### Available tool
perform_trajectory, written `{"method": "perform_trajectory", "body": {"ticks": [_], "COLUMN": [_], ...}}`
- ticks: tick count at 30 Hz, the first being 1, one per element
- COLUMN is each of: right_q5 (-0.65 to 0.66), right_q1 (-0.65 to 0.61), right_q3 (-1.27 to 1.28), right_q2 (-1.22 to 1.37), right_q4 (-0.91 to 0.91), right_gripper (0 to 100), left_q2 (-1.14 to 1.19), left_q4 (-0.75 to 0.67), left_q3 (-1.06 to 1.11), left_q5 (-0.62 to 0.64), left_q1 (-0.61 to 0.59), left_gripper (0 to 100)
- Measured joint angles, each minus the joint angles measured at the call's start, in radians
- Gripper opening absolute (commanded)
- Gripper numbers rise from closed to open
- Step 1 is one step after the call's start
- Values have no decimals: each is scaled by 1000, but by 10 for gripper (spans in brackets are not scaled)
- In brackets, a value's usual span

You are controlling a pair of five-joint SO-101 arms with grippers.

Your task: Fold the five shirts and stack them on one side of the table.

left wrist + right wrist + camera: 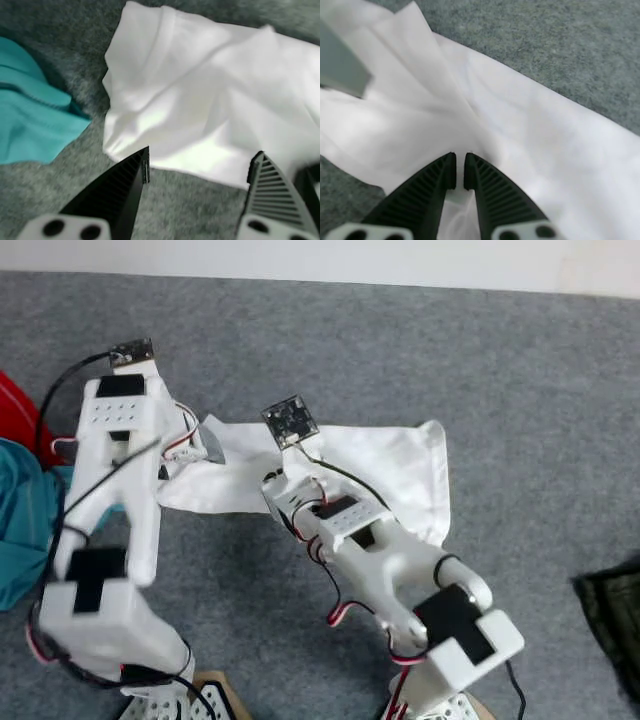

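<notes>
My left gripper (202,157) stands wide open, with nothing between its jaws, just off the left end of the white shirt (380,465). My right gripper (459,156) is drawn nearly together over the shirt's near edge. White cloth shows between its fingers, and the creases run straight into the tips, so I judge that it holds a pinch of fabric there.

The white shirt lies mid-table on the grey table (520,370), loosely spread and rumpled, not yet a tidy fold. Its long axis runs left to right. From my left gripper the cloth lies ahead and to the right, and the nearest part is the bunched left end. From my right gripper most of the shirt stretches away to the right and far side.

That is what the next move turns on, as I judge it: my left arm is nearer the left end, and my right arm already has the near edge. Any fold should therefore carry cloth across the short way, near to far, with the two grips spaced along the long axis.

The teal shirt (30,120) lies heaped at the left edge, near my left gripper but apart from the white one. A dark garment (612,610) waits at the right edge, well apart from both arms.
</notes>
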Motion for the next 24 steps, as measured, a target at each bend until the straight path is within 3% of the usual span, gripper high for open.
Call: {"method": "perform_trajectory", "body": {"ticks": [6, 12, 19, 24], "right_q5": [15, 15, 15, -98], "right_q1": [14, 51, 152, 275], "right_q3": [-9, 106, 400, 405], "right_q2": [-8, -172, -555, -617], "right_q4": [0, 0, 0, 43], "right_gripper": [47, 47, 60, 149], "left_q2": [-261, -437, -364, -141], "left_q4": [-40, -196, -341, -348], "left_q3": [190, 407, 440, 318], "left_q5": [-21, -72, -31, -25], "left_q1": [-2, 43, 87, 94], "left_gripper": [320, 316, 317, 317]}}
